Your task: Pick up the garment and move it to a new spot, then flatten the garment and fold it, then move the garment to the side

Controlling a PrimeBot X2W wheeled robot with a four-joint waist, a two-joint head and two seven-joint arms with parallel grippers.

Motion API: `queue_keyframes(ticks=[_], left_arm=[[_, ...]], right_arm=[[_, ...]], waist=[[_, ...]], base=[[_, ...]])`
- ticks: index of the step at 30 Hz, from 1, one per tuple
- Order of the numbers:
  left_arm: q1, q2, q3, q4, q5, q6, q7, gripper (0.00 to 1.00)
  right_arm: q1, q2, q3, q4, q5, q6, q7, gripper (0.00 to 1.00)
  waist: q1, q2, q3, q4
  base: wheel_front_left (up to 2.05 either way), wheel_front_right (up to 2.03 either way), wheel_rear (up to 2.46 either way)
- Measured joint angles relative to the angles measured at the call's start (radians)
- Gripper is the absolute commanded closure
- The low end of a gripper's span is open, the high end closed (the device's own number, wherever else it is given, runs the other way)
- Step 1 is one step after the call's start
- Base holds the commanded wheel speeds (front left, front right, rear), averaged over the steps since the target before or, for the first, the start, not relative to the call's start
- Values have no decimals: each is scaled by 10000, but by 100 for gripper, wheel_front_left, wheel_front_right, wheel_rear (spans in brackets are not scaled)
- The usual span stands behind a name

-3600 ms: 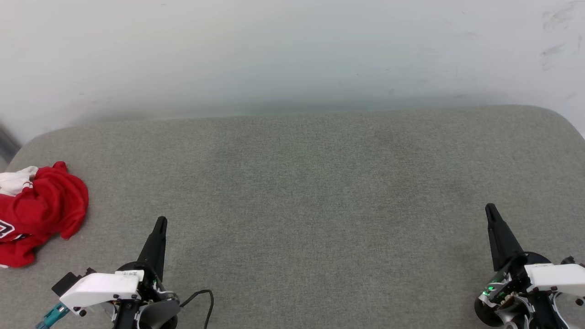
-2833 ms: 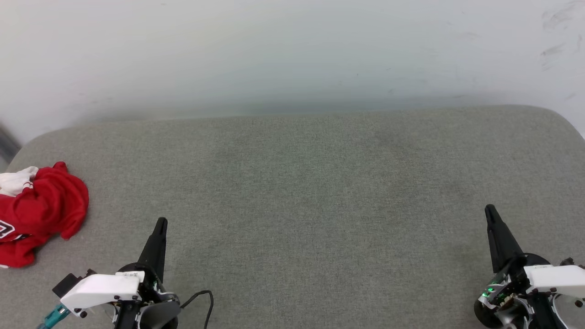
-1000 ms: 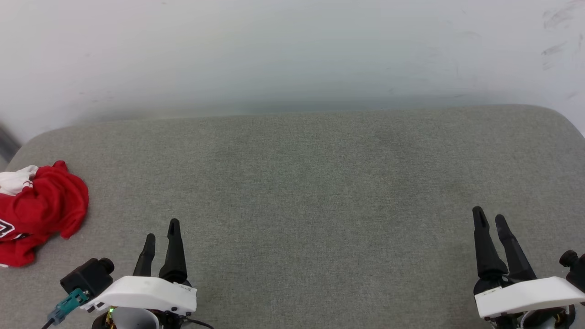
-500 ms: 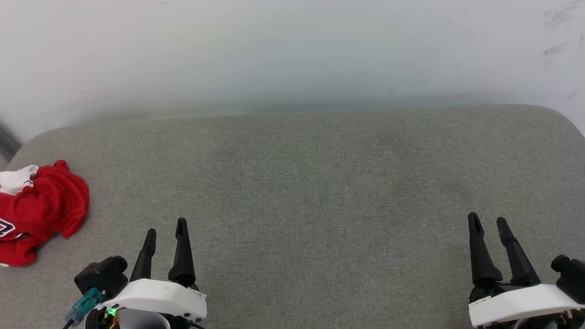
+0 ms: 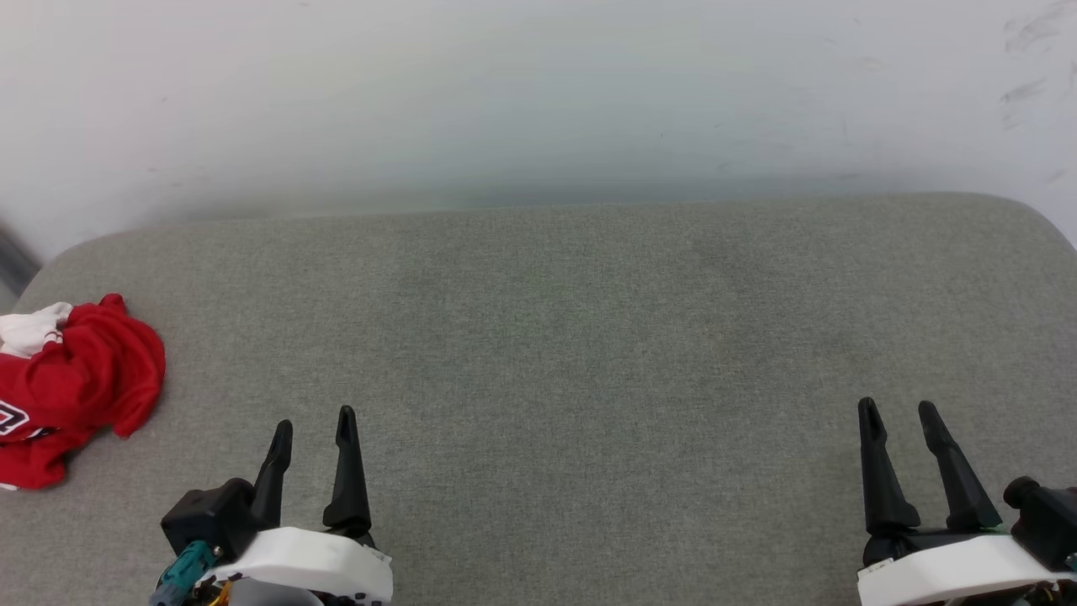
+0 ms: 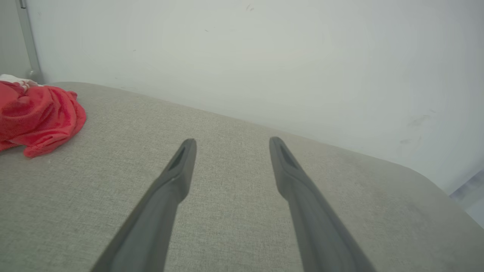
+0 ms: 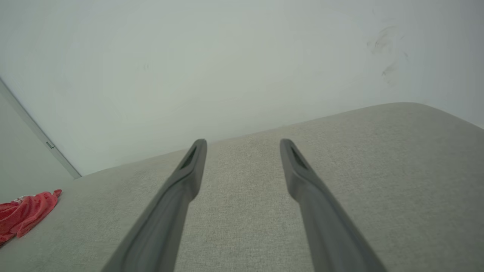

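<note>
The jersey (image 5: 76, 387) is seen crumpled in a heap at the cushion's (image 5: 589, 337) left edge, partly cut off by the frame. No long axis or heading can be told. Broad bare cushion stretches to its right, bounded behind by the wall (image 5: 538, 101). The left gripper (image 5: 314, 419) and right gripper (image 5: 897, 406) are held with fingers spread, grasping nothing, and the left is nearer the jersey but apart from it.

Red garment (image 5: 80, 383) cut off by the left edge in the head view.
Its black lettering (image 5: 10, 418) is cropped and creased, so it cannot be read. The wrists behind the left claw (image 5: 314, 419) and right claw (image 5: 896, 406) run off the bottom edge.
</note>
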Motion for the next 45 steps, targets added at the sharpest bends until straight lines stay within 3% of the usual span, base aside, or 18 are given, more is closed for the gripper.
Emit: queue_keyframes(ticks=[24, 45], left_arm=[[275, -221, 148, -38, 1983, -180, -516, 0], [566, -284, 217, 27, 3007, -128, -890, 0]], right_arm=[[233, -2, 59, -311, -1429, 2, -525, 0], [490, -2, 88, -372, -2259, 2, -917, 0]], waist=[[0, 0, -19, 38], [0, 0, -53, 74]], base=[[0, 0, 0], [0, 0, 0]])
